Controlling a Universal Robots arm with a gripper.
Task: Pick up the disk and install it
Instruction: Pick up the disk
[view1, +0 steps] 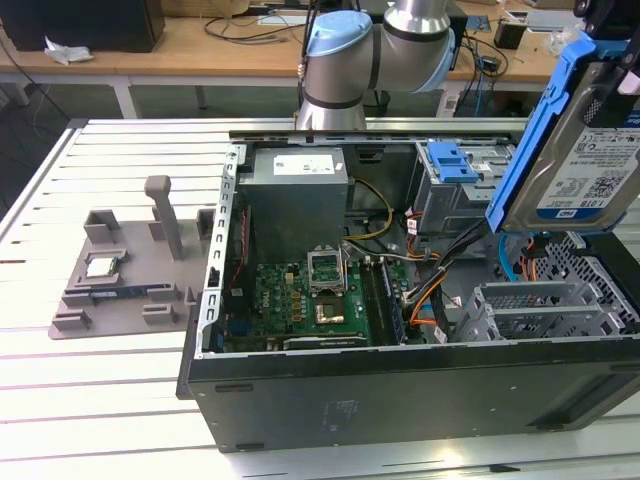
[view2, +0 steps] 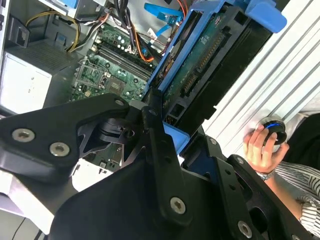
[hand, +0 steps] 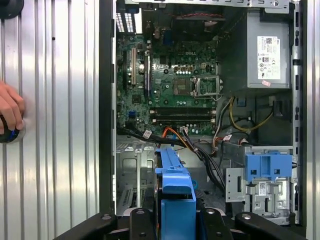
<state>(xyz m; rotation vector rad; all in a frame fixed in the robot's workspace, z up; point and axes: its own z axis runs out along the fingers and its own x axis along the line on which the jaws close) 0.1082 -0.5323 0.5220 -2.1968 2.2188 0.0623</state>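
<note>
We see the disk (view1: 572, 140) held tilted in the air above the open computer case (view1: 400, 390), at the exterior view's right. In the second wrist view the fingers (view2: 159, 145) pinch its blue-framed end, and the rest juts beyond them.

Arm (view1: 372, 48) raised, elbow bent; jaws clamped on disk (view1: 585, 160).

The disk (view1: 572, 150) and power supply (view1: 292, 205) each carry a printed label.
</note>
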